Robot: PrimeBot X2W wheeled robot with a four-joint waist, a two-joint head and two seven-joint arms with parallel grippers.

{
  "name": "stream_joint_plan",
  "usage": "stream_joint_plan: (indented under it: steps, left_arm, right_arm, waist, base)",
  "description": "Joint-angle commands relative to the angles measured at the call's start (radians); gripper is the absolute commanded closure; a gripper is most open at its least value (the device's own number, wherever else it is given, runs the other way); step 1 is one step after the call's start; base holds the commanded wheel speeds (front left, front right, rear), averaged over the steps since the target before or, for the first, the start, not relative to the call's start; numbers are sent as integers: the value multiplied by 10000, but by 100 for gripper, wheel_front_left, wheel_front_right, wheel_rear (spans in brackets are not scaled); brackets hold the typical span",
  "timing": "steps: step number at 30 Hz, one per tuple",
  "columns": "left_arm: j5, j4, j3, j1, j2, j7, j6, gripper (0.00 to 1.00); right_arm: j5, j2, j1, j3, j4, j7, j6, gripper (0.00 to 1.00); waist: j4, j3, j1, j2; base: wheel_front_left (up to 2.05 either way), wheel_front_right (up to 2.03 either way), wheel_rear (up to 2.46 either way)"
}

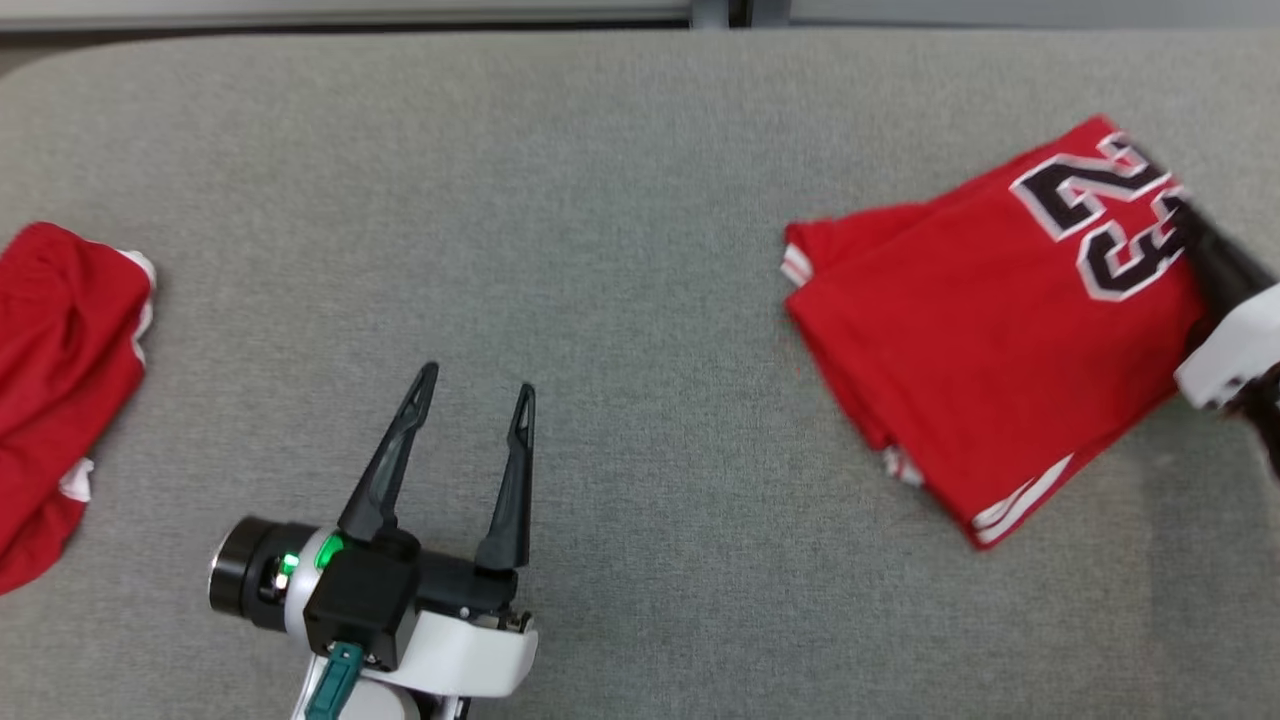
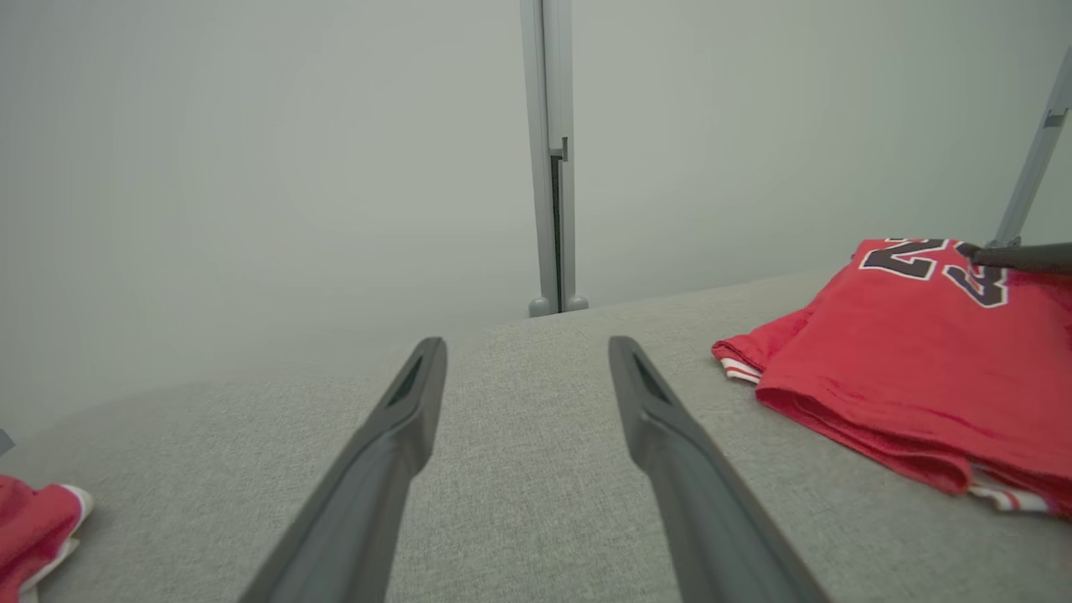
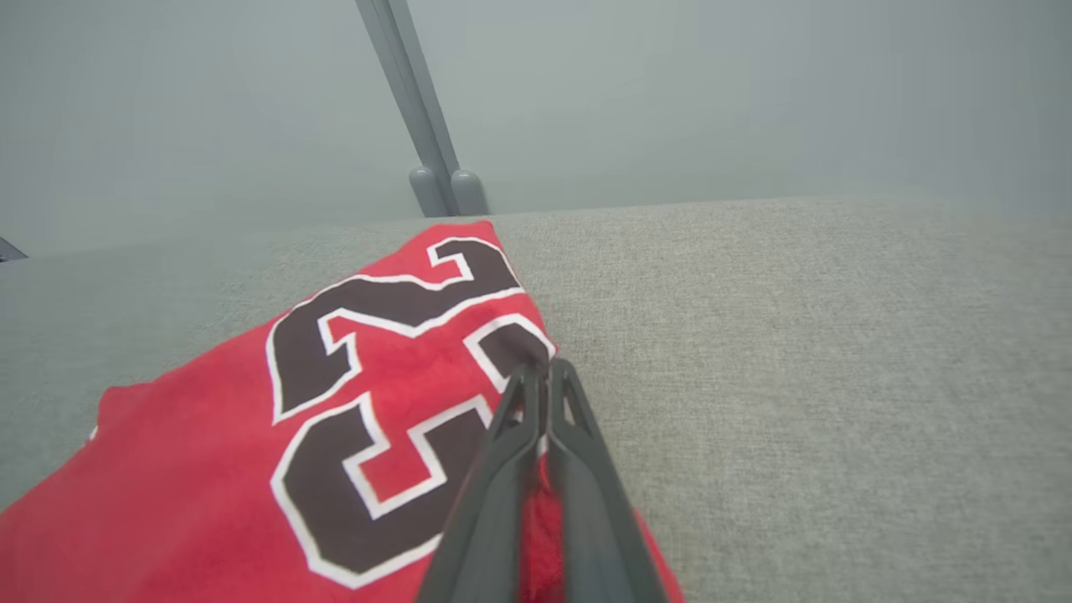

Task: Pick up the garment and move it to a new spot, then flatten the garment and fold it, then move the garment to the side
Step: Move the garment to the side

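The red shirt (image 1: 990, 330) lay folded on the right side of the gray table (image 1: 620, 200). It was turned at a slant, with the big number at its far right corner. The right gripper (image 3: 540, 373) was shut tight on the shirt's right edge, just by the number, with red cloth pinched between its two dark fingers. So the shirt lay to the left of that gripper, and a pull to the side would likely drag it by that one edge.

The left gripper (image 1: 478, 382) was wide open and held nothing. It hung over bare table, well apart from the shirt, which lay to its right. The right arm was much the nearer one.

The folded shirt looked about as long as it was wide, so its long way was hard to tell. In the head view the right gripper was blurry and cut off by the picture's edge. How many layers it pinched could not be seen. Another red cloth (image 1: 60, 380) lay at the far left, partly cut off too.
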Motion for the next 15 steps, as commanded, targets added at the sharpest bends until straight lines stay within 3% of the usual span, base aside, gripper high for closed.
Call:
stream_joint_plan:
  steps: [1,15]
  left_arm:
    - [96,-95,11,-256,33,-3,-77,0]
    - [584,-1507,-404,-1813,391,-3,-359,0]
  right_arm:
    - [-60,-172,-284,-59,119,-126,-5,100]
    - [-551,-2233,-2462,-1126,1201,-864,-5,100]
  waist:
    - [-218,607,0,0]
    - [-847,2829,0,0]
  base:
    - [0,0,0]
    - [0,0,0]
